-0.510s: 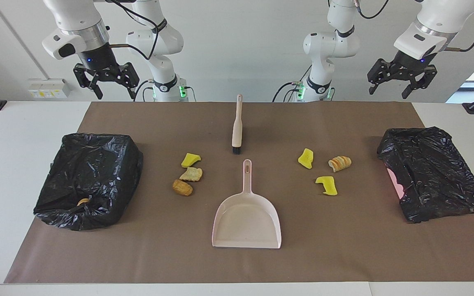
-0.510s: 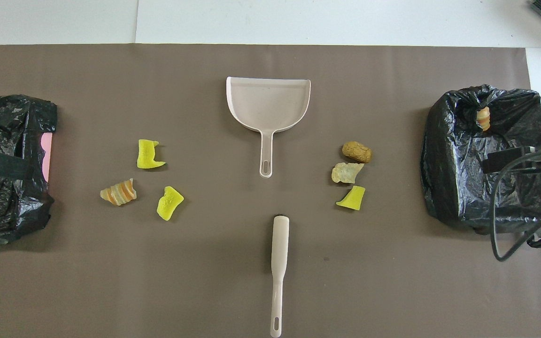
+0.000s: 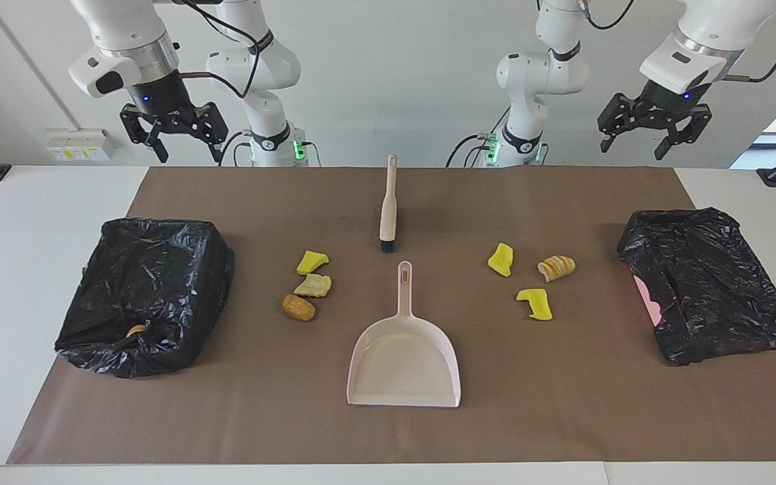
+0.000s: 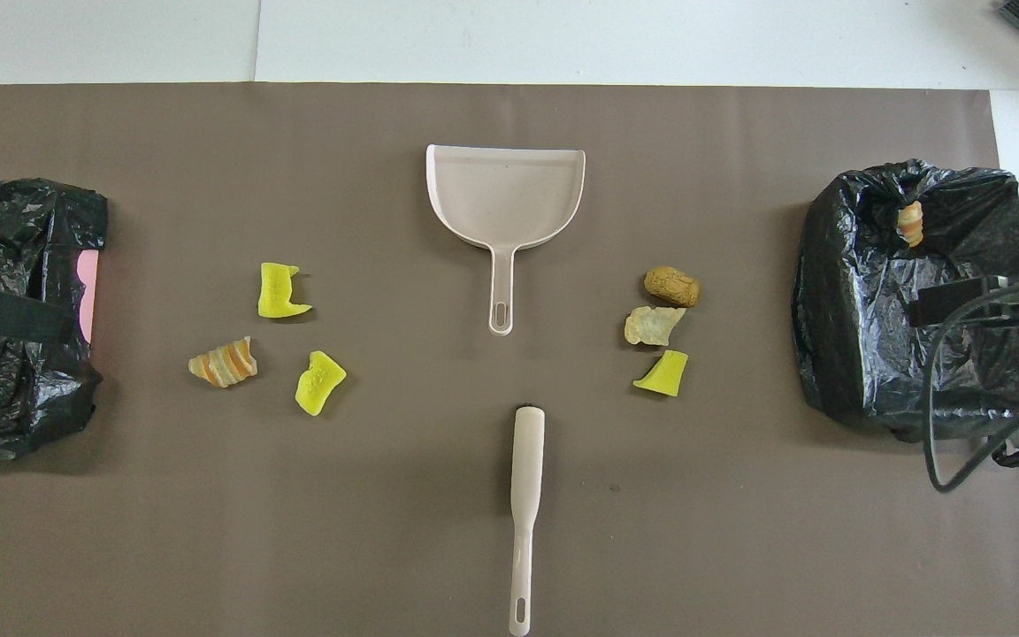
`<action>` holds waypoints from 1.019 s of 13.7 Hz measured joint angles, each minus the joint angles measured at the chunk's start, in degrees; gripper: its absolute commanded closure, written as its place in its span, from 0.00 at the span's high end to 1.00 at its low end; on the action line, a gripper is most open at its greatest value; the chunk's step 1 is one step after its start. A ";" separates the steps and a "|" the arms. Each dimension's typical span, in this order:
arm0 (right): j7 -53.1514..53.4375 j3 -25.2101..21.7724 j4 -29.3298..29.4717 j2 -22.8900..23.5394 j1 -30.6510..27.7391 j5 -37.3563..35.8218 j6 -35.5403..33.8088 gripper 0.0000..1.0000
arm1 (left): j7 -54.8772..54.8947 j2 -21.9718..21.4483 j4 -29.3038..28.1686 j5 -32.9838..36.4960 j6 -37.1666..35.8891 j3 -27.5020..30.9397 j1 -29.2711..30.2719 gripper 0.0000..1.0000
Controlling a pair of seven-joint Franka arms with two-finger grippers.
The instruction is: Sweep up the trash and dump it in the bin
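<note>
Fingers spread apart on both grippers, left (image 3: 647, 140) and right (image 3: 171, 140), each raised high above its own end of the surface (image 3: 563, 404). Below, trash (image 3: 528, 279) lies in two clusters flanking the dustpan (image 3: 403, 360), with the brush (image 3: 388, 209) nearer the robots.

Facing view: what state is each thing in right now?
Pale pink plastic dustpan: flat on mat, empty.
Pale pink brush: lying flat, unheld.
Six yellow and brown trash scraps: unswept, on mat.
Two black-bagged bins: lying at mat's ends.
Left pincer: raised, open.
Right pincer: raised, open.
</note>
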 measured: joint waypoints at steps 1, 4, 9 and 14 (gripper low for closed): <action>0.00 0.00 0.00 0.00 0.00 0.00 0.00 1.00 | -0.06 -0.11 0.00 0.00 0.00 -0.74 -0.23 1.00; 0.00 -0.17 0.06 -0.09 -0.04 0.03 -0.04 1.00 | -0.41 -0.22 0.01 -0.01 0.00 -1.92 -1.16 1.00; -0.82 -0.45 0.05 -0.64 -0.09 0.00 -2.45 1.00 | -0.40 -0.51 -0.44 -0.12 -0.02 -2.67 -1.25 1.00; -0.86 -0.24 -3.71 -0.23 0.29 0.07 1.53 1.00 | -0.42 -5.15 -7.85 -0.25 1.18 -7.37 -1.56 1.00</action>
